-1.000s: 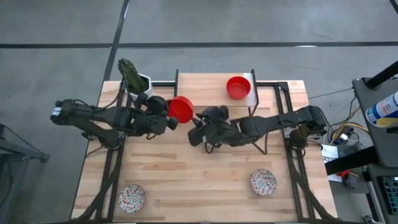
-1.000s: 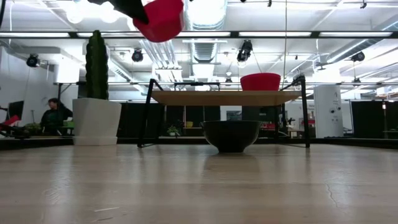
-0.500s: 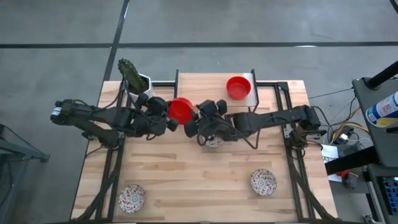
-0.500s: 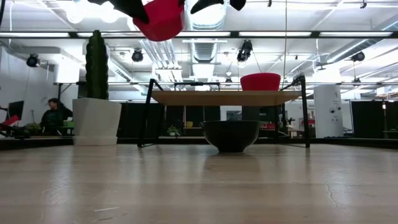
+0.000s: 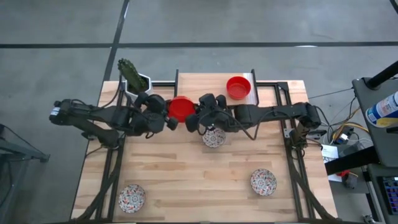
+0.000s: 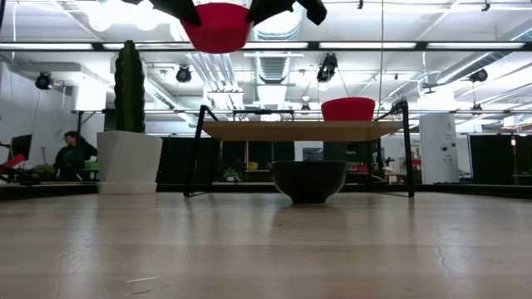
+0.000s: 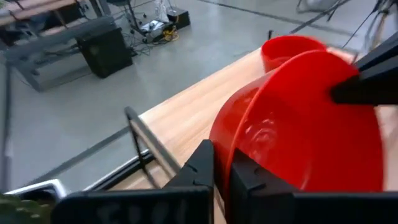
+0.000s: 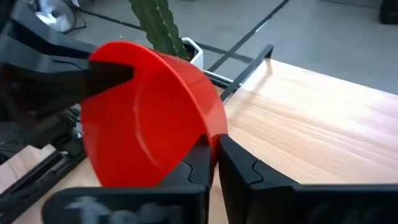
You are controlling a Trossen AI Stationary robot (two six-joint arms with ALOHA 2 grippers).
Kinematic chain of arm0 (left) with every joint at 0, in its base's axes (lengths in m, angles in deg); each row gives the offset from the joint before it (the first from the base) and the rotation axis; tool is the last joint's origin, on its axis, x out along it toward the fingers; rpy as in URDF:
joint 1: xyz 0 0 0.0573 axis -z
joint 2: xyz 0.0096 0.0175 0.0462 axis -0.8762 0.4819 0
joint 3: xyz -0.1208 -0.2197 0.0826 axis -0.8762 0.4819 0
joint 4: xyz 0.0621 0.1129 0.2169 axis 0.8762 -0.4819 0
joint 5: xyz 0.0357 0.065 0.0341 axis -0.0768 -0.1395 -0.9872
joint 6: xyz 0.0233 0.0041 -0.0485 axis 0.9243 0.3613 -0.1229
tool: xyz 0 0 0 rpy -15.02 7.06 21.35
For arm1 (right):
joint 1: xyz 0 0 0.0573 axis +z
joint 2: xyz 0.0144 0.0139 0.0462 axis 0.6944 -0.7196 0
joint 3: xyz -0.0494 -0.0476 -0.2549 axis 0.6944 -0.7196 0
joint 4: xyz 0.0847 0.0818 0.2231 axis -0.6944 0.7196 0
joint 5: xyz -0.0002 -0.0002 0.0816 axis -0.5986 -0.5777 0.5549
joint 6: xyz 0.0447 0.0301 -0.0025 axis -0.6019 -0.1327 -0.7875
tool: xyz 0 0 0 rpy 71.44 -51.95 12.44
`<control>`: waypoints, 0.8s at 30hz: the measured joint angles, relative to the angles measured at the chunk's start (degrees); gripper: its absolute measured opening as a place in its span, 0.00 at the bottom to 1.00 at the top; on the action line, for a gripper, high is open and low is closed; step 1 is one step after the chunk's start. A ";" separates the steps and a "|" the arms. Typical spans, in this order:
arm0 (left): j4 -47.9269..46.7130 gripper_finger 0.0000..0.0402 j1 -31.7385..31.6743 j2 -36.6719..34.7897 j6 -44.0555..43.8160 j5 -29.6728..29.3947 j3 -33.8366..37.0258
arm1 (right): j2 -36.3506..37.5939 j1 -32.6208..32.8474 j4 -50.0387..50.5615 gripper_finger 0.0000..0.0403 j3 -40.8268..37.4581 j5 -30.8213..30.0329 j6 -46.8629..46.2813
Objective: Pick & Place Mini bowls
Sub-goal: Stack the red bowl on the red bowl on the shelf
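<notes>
Mid-air handoff just above centre of the overhead frame: left gripper (image 5: 166, 118) and right gripper (image 5: 194, 119) both pinch opposite rims of the red bowl (image 5: 181, 109), high off the table (image 5: 186, 180).

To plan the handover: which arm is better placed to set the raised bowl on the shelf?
Right, probably: the right end effector pinches the raised bowl, as the left end effector does, and the shelf bowl sits on its side.

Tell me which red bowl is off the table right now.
The red bowl held in the air between both end effectors, left and right, each clamped on its rim. The other red bowl sits on the raised shelf.
</notes>
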 joint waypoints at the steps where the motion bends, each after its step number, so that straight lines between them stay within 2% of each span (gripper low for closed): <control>1: 0.96 0.05 -0.07 -0.29 -0.08 0.52 0.01 | 0.13 -0.15 0.73 0.03 0.00 0.19 -0.73; 6: 6.25 0.18 -0.35 -2.52 3.80 4.67 0.01 | 1.47 -1.18 3.51 0.02 0.00 1.80 -2.47; 12: 11.46 0.32 -0.39 -5.81 8.05 4.14 -0.02 | 3.86 -4.20 7.12 0.02 0.02 3.04 -3.54; 16: 12.81 0.35 -0.38 -7.75 8.37 4.21 -0.04 | 6.37 -7.06 12.01 0.02 0.00 4.40 -3.55; 24: 12.53 0.35 -0.35 -9.59 8.03 12.26 -0.01 | 12.84 -17.60 27.71 0.02 0.02 9.99 -5.08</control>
